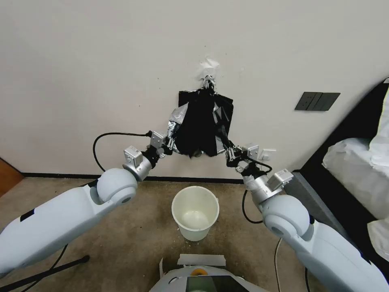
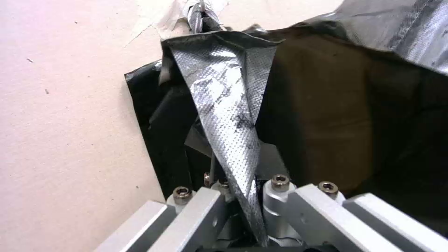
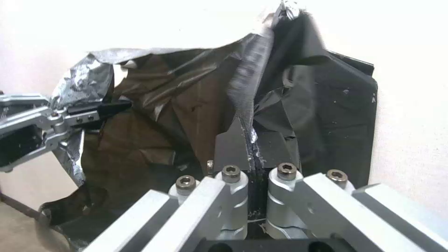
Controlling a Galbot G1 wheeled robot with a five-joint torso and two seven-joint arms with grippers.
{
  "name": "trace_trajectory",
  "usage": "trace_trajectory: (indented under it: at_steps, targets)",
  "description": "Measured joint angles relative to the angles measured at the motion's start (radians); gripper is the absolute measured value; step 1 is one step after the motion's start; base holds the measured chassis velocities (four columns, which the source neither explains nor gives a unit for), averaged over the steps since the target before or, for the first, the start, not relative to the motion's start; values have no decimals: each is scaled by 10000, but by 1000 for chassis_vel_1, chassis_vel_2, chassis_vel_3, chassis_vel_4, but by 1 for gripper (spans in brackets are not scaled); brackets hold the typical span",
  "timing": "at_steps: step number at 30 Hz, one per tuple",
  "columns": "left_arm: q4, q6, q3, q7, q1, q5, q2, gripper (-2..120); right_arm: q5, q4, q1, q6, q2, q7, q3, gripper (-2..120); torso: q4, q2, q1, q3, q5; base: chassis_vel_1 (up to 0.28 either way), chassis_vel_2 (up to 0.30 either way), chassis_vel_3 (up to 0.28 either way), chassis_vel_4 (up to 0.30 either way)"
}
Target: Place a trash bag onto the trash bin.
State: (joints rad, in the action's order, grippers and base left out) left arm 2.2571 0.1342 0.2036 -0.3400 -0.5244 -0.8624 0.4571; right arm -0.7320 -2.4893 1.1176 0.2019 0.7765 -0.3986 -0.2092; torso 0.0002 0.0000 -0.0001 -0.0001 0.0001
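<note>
Both jaws pinching trash bag [image 1: 201, 121], wall-hung

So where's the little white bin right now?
In the head view the trash bin stands on the floor at centre, between the two arms, below the trash bag that the left gripper and right gripper hold against the wall.

The head view looks forward and down from above both arms, facing the wall [image 1: 81, 61] and floor [image 1: 133, 239]. Each wrist view sits close behind its own gripper, aimed at the wall. All three share the trash bag [image 1: 202, 121] [image 2: 224, 115] [image 3: 187, 105].
</note>
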Motion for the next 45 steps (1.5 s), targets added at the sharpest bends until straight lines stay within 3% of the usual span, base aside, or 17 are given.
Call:
trace_trajectory:
  at_steps: [8, 11, 17, 34, 39, 45]
  targets:
    - [630, 52, -804, -61, -1228, -2, -102, 0, 55, -136, 1052, 46, 70, -8, -377, 0, -2, 0, 0, 0, 0, 0, 0, 0, 0]
    - [1175, 124, -1808, -109, -2567, -132, -98, 0, 63, -136, 1964, 151, 201, -26, -708, 0, -2, 0, 0, 0, 0, 0, 0, 0, 0]
    - [1651, 202, -2629, -258, -4095, -310, 125, 0, 543, -128, 2806, 165, 344, -13, -841, 0, 0, 0, 0, 0, 0, 0, 0, 0, 0]
    - [1940, 663, -2300, -668, -5665, -748, 903, 0, 1260, -114, 4306, 197, 101, -9, -1340, 0, -1, 0, 1, 0, -1, 0, 0, 0, 0]
    - [1997, 972, -1653, -1141, -5640, -1176, 1182, 0, 1274, -110, 4802, 441, 91, -201, -1679, 0, -2, 0, 1, 0, -1, 0, 0, 0, 0]
    - [1836, 1261, -1029, -1972, -5715, -1663, 1627, 0, 1231, -109, 5131, 901, 509, -445, -1405, 0, -2, 0, 1, 1, 0, 0, 0, 0, 0]
